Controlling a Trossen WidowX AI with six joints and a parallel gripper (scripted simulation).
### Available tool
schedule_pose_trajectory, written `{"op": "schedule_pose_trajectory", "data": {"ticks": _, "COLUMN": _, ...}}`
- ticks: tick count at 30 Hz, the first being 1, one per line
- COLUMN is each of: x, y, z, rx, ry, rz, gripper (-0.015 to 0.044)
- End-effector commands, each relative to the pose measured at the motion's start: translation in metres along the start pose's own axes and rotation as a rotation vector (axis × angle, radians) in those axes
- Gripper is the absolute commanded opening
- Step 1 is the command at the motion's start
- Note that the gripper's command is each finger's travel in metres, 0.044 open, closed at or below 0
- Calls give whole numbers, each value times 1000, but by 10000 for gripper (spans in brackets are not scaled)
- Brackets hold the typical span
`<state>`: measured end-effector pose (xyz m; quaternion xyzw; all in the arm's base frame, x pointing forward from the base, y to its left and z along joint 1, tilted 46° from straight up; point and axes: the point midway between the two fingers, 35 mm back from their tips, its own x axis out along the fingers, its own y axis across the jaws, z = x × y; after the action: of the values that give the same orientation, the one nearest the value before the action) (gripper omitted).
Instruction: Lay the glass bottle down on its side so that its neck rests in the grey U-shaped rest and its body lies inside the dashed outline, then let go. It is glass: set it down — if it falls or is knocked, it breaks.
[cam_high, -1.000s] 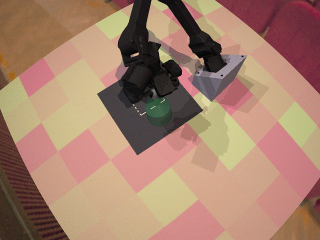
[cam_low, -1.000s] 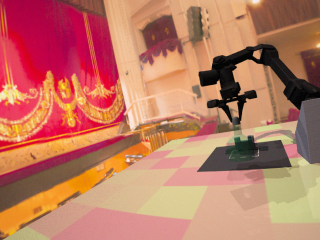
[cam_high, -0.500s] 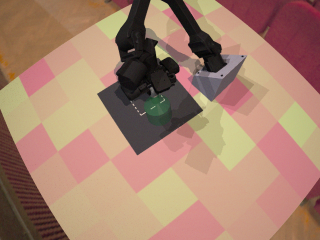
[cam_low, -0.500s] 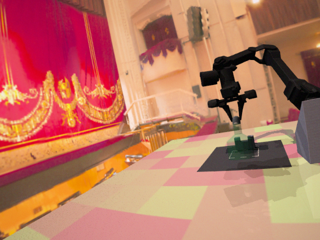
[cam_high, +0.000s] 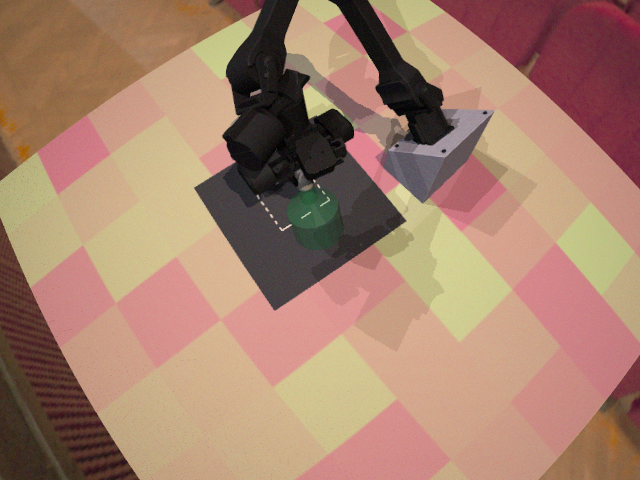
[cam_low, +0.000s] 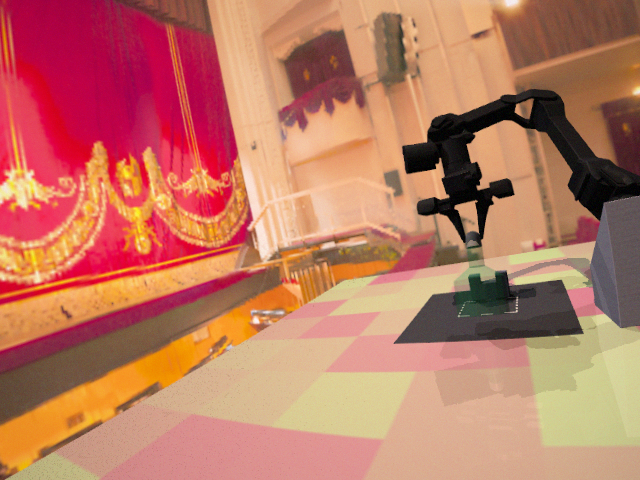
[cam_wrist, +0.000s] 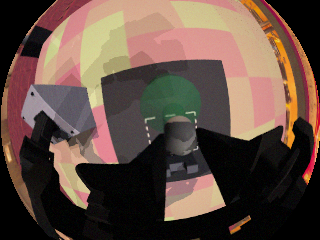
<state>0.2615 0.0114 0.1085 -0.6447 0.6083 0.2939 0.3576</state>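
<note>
the gripper (cam_high: 305, 178) (cam_low: 472, 240) (cam_wrist: 180, 135) grips the top of the green glass bottle (cam_high: 316, 222) (cam_low: 473, 276) (cam_wrist: 170, 97), whose body stands on the mat below it.

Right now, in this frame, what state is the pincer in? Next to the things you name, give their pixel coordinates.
Pincer (cam_high: 305, 178) (cam_low: 473, 240) (cam_wrist: 180, 135): closed on the top of the green glass bottle (cam_high: 316, 222) (cam_low: 470, 279) (cam_wrist: 170, 95), which is not yet lying on its side.
</note>
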Motion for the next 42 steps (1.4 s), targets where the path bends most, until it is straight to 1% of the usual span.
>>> {"op": "schedule_pose_trajectory", "data": {"ticks": 1, "x": -1, "y": 1, "z": -10, "rx": 1, "ry": 10, "rz": -1, "gripper": 121}}
{"op": "schedule_pose_trajectory", "data": {"ticks": 42, "x": -1, "y": 0, "z": -42, "rx": -23, "ry": -95, "rz": 7, "gripper": 121}}
